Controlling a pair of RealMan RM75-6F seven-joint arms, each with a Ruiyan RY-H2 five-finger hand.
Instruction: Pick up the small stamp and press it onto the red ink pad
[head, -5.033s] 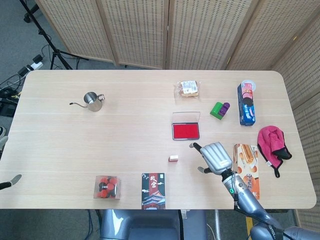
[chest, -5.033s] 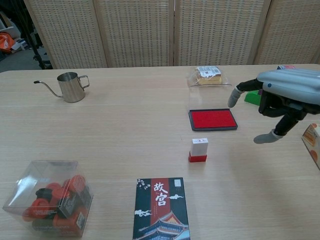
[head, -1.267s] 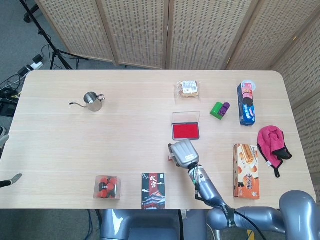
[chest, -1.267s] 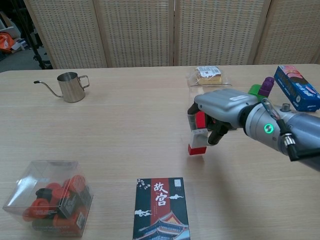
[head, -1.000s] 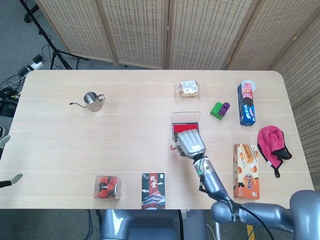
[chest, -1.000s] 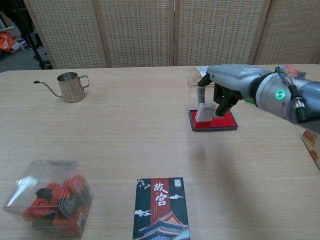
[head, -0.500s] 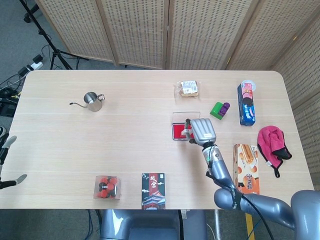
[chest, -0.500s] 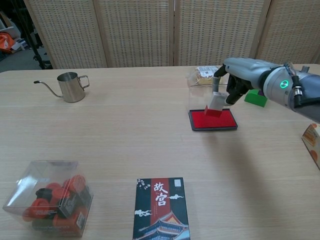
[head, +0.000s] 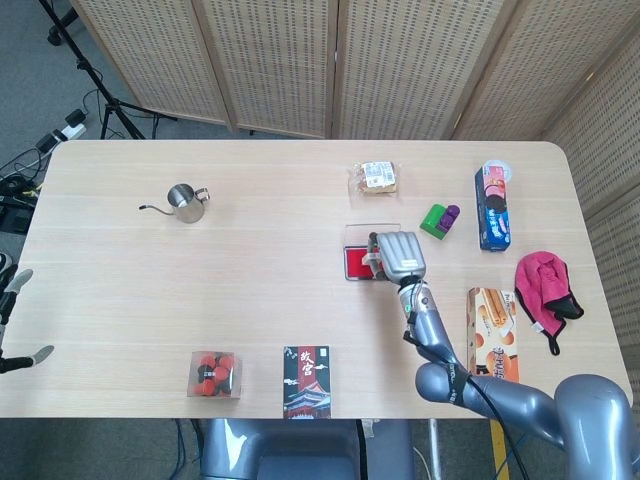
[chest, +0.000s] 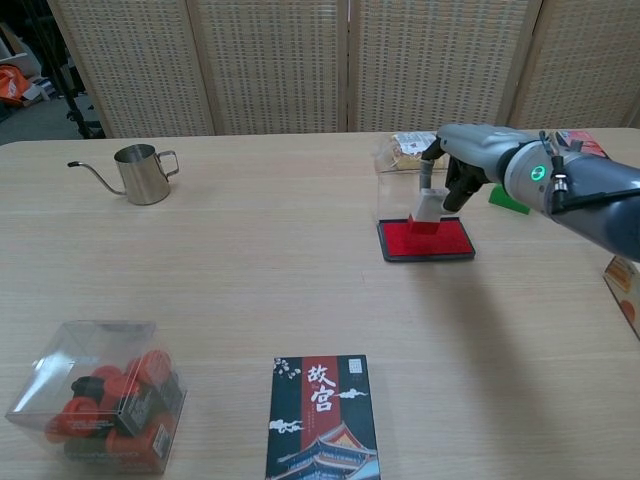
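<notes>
Head view: right hand (head: 398, 253) sits over the right part of the red ink pad (head: 358, 263), which lies mid-table just below the snack packet (head: 378, 177). The hand hides the stamp here, and I can't tell how the fingers lie. Left hand (head: 18, 320) shows only as fingertips at the table's left edge; state unclear.

Chest view: right hand (chest: 462, 160) pinches the small white stamp (chest: 427, 208) between thumb and fingers, red base down, on or just above the pad (chest: 425, 240), slightly tilted. The pad's clear lid (chest: 395, 180) stands open behind.

Step looks like inking the stamp. Next move calls for a straight press into the pad, then a clean vertical lift without dragging the pad.
</notes>
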